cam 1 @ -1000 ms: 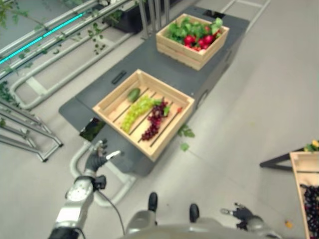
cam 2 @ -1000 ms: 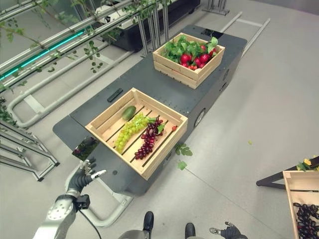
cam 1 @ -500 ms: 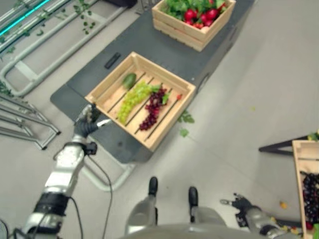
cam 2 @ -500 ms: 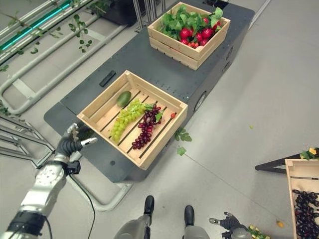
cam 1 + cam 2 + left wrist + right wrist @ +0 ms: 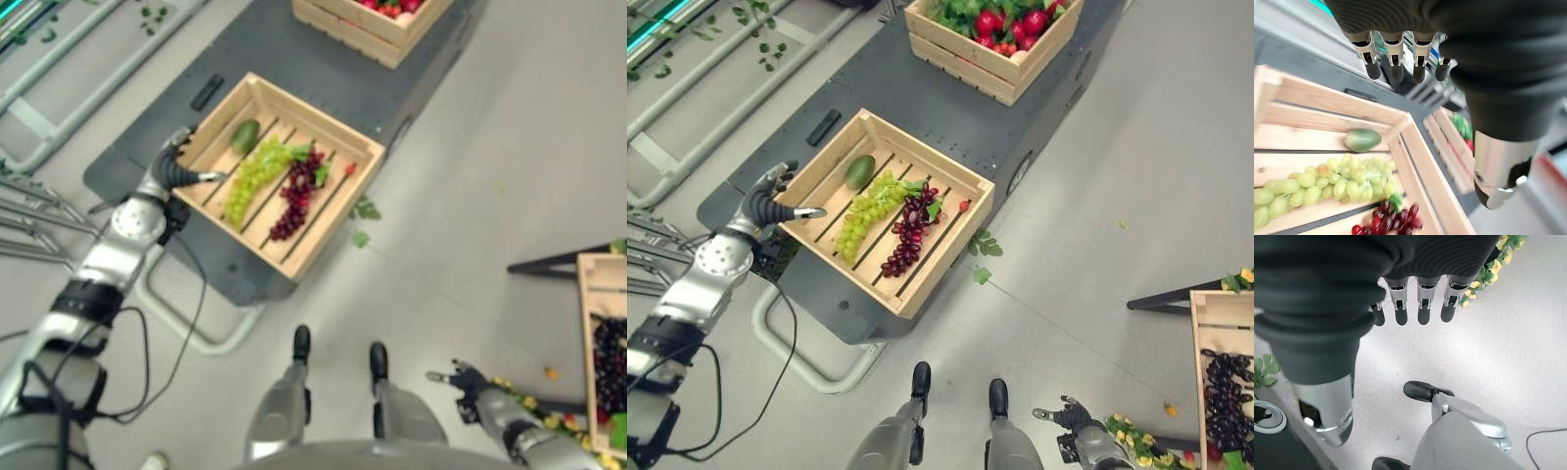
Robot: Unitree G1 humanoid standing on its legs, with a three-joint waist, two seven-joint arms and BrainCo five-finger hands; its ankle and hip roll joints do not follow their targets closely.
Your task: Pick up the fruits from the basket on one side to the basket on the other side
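Indoor growing or produce-handling hall, greenhouse type.
Grey sealed floor (image 5: pixel 1097 186), metal pipe rails (image 5: pixel 686 93) with trailing vines, wooden produce crates (image 5: pixel 884 211) riding a low dark wheeled cart (image 5: pixel 950 122) (leaves scattered beside it).

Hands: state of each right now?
Left hand: open, empty, over the near crate's left edge.
Right hand: open, empty, well above the floor.

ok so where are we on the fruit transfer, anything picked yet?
Nothing picked yet from this crate: green grapes, red grapes and the green mango all lie in it. In hand: nothing; the left hand is open at the crate's near-left edge, and the right hand is open, well above the floor. The crate at far right already holds dark grapes. Every pick is left.
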